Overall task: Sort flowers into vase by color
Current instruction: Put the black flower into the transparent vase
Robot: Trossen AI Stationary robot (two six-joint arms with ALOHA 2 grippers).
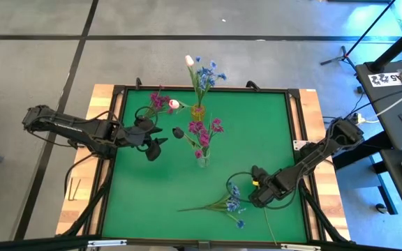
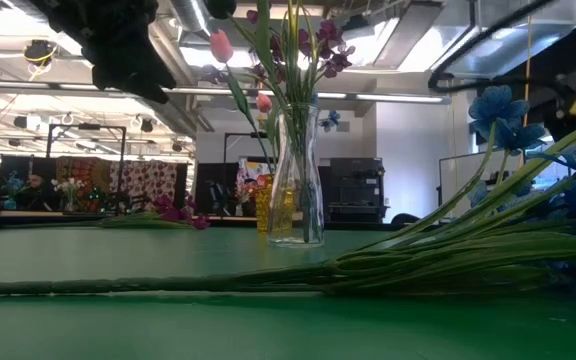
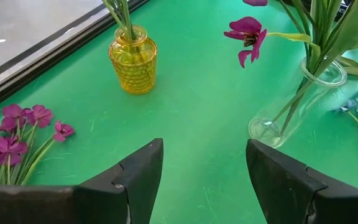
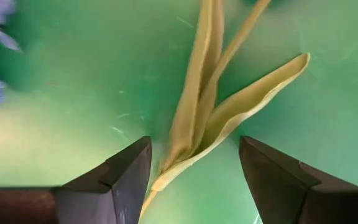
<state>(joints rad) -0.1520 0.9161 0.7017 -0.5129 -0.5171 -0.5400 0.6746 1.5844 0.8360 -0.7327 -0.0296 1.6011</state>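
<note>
A clear vase [image 1: 202, 160] [image 2: 296, 180] mid-table holds magenta flowers [image 1: 203, 131]. Behind it a yellow vase [image 1: 198, 111] [image 3: 132, 59] holds blue blossoms and a pale tulip. More magenta flowers [image 1: 157, 102] [image 3: 16, 124] lie flat toward the far left. A blue spray [image 1: 223, 205] [image 2: 268, 277] lies near the front edge. My left gripper [image 1: 155, 144] [image 3: 204, 168] hovers open left of the clear vase. My right gripper [image 1: 255, 196] [image 4: 194, 168] is open, low over a stem's pale green leaves [image 4: 207, 106], one finger on either side, beside the blue spray.
The green mat is bounded by a black frame [image 1: 295, 90] on a wooden table. The mat's far-right and near-left corners hold nothing. A thin pale stem [image 1: 271, 226] runs toward the near edge. Equipment stands off the table's right side.
</note>
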